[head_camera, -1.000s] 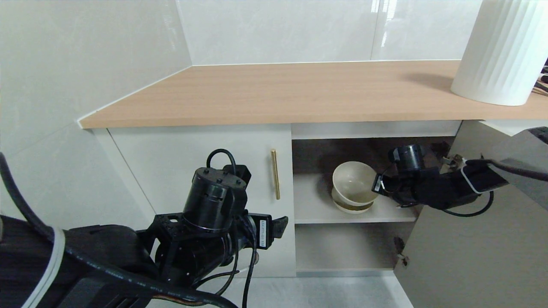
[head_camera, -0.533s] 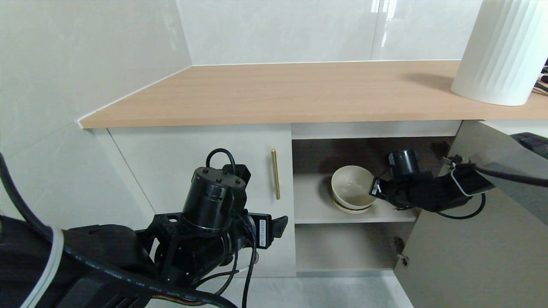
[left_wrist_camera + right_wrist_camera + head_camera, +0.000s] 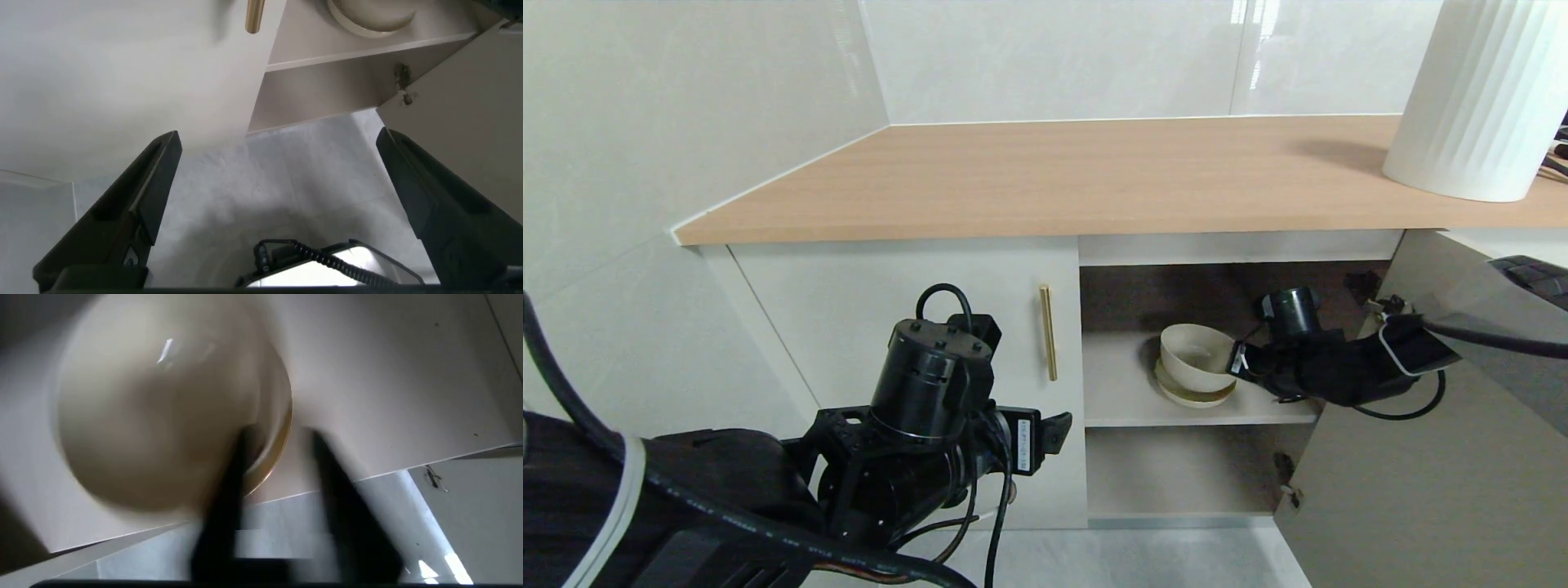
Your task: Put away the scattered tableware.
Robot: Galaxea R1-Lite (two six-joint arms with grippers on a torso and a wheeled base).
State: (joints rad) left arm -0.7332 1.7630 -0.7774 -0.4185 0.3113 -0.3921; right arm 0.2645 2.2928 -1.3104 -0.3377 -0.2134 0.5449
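Bright, even indoor light covers the wooden counter. Pale glare streaks the glossy wall tiles. A soft shadow lies on the counter beside the white ribbed container. The open cabinet is dim inside, darkest at the back. Blur smears the bowl and right gripper.

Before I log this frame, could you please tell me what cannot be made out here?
- Whether the right gripper grips the bowl: blurred in the right wrist view; head view, its wrist covers the contact.
- The dish under the bowl: mostly covered by it in the head view, plate or bowl unclear.
- The white ribbed vessel: cut off by the head view's top edge.
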